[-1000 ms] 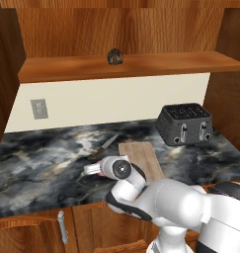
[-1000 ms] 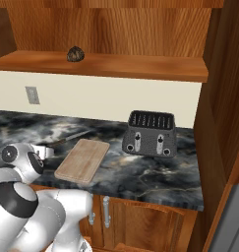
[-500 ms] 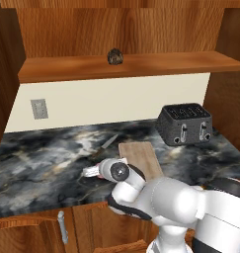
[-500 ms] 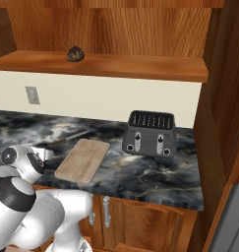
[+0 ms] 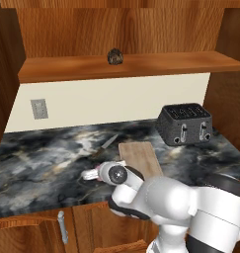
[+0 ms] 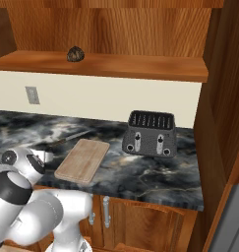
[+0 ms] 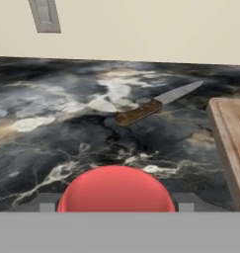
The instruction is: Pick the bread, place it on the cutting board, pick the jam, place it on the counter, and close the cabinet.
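My pincer (image 5: 90,174) is low over the counter (image 5: 37,163), just off the cutting board's (image 5: 141,158) left edge, with the jam (image 7: 116,190) clamped between the tips; in the hand view the red jar sits right at the bottom between them, its underside hidden, so whether it touches the marble I cannot tell. Knife (image 7: 153,105) lies on the counter just beyond the jam, brown handle toward me, blade pointing away toward the wall, close to the board's far-left corner; it's not touching the jar. Board lies flat and bare, nothing on it. Bread (image 5: 115,57) is up on the cabinet (image 5: 126,66) shelf, above and behind the board, sitting alone near the shelf's middle. The cabinet interior is open to view. Toaster (image 5: 185,123) stands on the counter to the right of the board, apart from it, back near the wall. Wall outlet (image 5: 39,108) is on the cream backsplash, well left of the board. My own elbow and forearm block the board's near end in the left base view.
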### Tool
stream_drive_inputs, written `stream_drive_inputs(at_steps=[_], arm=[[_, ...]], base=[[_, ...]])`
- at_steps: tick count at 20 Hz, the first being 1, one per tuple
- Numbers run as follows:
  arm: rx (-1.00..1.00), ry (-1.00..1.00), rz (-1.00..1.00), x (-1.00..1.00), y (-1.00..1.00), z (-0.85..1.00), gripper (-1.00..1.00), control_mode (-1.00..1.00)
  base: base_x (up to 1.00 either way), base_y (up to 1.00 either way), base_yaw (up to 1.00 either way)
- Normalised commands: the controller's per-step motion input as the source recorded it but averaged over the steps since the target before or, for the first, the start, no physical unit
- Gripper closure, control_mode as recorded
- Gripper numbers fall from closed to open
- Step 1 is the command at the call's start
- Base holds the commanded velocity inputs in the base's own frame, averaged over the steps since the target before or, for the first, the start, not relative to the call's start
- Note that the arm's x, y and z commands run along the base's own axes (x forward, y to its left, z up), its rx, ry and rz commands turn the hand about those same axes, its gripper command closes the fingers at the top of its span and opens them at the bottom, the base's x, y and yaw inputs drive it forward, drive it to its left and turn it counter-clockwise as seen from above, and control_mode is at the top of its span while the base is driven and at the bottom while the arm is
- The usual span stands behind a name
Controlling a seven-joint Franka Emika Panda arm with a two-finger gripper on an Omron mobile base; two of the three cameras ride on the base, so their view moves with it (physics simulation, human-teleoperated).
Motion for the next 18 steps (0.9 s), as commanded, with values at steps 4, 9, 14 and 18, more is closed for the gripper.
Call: stream_drive_inputs(at_steps=[4,9,14,18], arm=[[0.00,0.00,0.00,0.00,0.00,-0.17,1.00,-1.00],[0.00,0.00,0.00,0.05,0.00,-0.21,1.00,-1.00],[0.00,-0.02,0.00,0.12,0.00,-0.12,1.00,-1.00],[0.00,-0.03,0.00,0.16,0.00,-0.06,1.00,-1.00]], base=[[0.00,0.00,0.00],[0.00,0.00,0.00],[0.00,0.00,0.00],[0.00,0.00,0.00]])
